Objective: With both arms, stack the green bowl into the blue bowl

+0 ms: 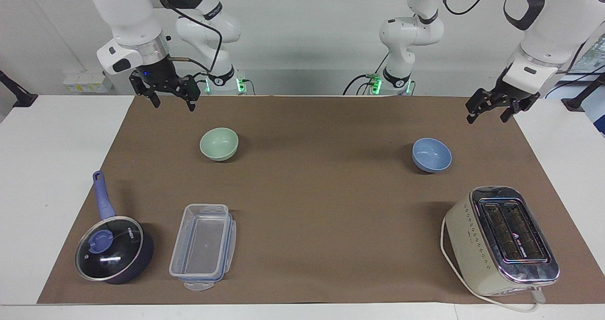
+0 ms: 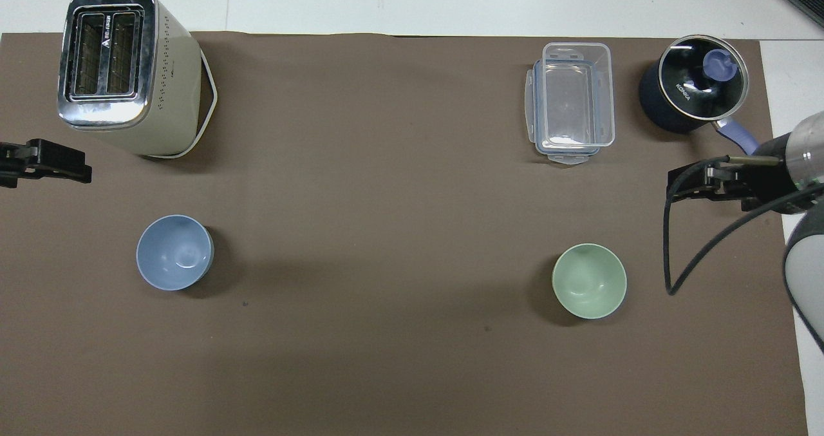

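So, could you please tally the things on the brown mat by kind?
Bowls: 2, the green bowl and the blue bowl
Toaster: 1
Lidded pan: 1
Clear plastic box: 1
Total: 5

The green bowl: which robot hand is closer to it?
The right. The right gripper hangs raised beside the green bowl; the left gripper hangs near the blue bowl, at the left arm's end.

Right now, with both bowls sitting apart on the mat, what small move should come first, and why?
Probably lower the left tool toward the blue bowl. That bowl stands upright toward the left arm's end of the table, apart from the green bowl, and neither tool holds anything. The left tool hangs open in the air closest to the blue bowl, while the right tool waits open above the mat's edge.
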`<act>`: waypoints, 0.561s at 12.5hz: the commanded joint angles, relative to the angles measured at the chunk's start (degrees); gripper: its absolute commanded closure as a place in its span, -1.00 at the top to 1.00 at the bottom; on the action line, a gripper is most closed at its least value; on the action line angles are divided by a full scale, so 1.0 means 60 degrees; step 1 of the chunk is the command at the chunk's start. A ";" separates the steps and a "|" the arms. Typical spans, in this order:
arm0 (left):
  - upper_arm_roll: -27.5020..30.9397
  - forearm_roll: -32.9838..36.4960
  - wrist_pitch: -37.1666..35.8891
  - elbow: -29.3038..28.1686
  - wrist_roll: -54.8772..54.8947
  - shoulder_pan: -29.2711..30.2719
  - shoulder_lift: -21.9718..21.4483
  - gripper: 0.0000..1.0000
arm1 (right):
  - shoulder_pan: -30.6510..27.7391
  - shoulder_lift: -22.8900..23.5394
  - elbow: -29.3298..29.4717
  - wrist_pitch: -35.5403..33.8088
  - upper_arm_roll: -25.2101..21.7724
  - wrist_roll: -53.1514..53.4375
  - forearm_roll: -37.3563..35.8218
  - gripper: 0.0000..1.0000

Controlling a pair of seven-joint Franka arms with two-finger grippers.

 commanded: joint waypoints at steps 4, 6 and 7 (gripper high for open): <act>0.0025 0.0220 -0.0026 -0.0294 0.0043 -0.0004 -0.0174 1.00 | -0.0173 -0.0031 -0.0053 0.0107 0.0000 -0.0172 0.0208 1.00; 0.0025 0.0220 0.0134 -0.0556 -0.0001 0.0025 -0.0218 1.00 | -0.0159 -0.0031 -0.0053 0.0107 0.0000 -0.0157 0.0208 1.00; 0.0025 0.0220 0.0280 -0.0747 0.0028 0.0025 -0.0247 1.00 | -0.0173 -0.0031 -0.0053 0.0107 0.0000 -0.0172 0.0208 1.00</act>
